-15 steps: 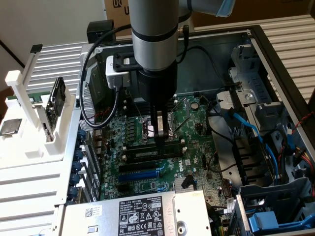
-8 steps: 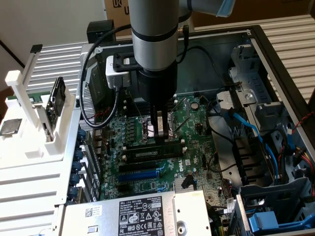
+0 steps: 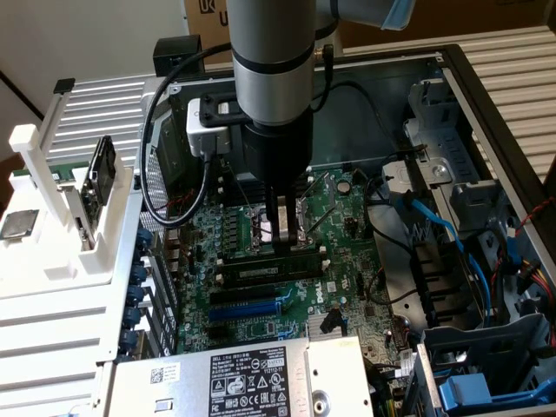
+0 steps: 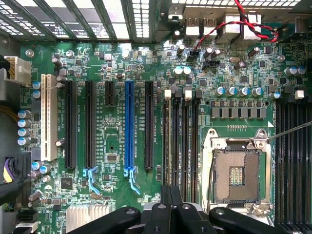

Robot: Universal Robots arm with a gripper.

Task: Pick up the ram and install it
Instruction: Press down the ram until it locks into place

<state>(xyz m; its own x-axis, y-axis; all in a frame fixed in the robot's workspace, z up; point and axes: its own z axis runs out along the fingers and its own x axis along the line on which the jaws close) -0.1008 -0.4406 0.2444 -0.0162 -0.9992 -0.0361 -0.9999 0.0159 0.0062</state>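
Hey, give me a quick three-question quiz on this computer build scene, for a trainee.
1. True or false: the gripper is shut.
2. Where does the labelled memory stick lie? A: in a slot on the motherboard, just under the gripper. B: in the white rack outside the case. C: on the power supply.
3. Fill in: the one brightly coloured long expansion slot is ____.

Key: 1 true; 2 A; 3 blue.
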